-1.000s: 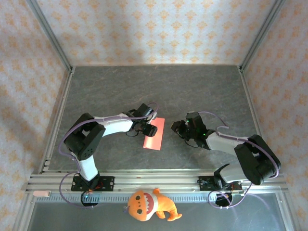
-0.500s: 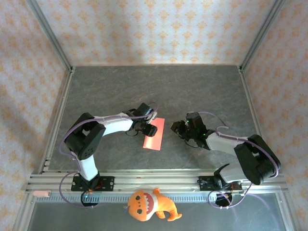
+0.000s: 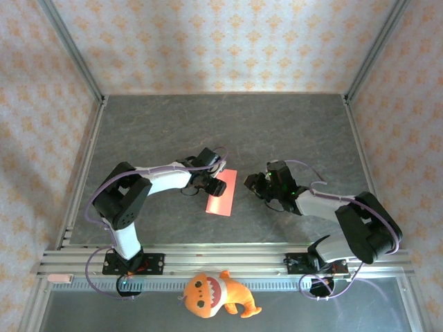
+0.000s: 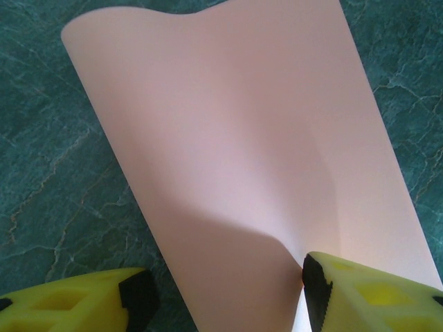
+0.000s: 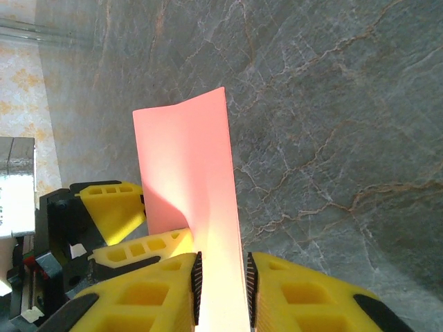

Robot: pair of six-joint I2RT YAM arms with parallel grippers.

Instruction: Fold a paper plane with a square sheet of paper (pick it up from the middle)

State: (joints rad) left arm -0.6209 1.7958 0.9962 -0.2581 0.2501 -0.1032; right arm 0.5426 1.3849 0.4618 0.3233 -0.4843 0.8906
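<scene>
The square sheet of paper [image 3: 223, 198] is red-pink and lies mid-table with its middle bowed up. My left gripper [image 3: 215, 184] is open astride its left long edge. In the left wrist view [image 4: 225, 290] one black pad presses into the paper [image 4: 242, 138] where it buckles, while the other pad stands on the table just off the sheet's edge. My right gripper [image 3: 255, 182] sits a short way right of the sheet, not touching it. Its jaws [image 5: 221, 287] are narrowly parted, and the paper [image 5: 187, 159] shows through the gap, beside the left gripper's yellow fingers [image 5: 114, 207].
An orange plush toy [image 3: 216, 294] lies in front of the metal rail [image 3: 228, 257] at the near edge. Patterned walls with metal posts [image 3: 73, 55] close in the dark stone-look table [image 3: 228, 131] on three sides.
The right gripper has crept slightly left toward the paper. The left gripper and the sheet have not visibly moved.
</scene>
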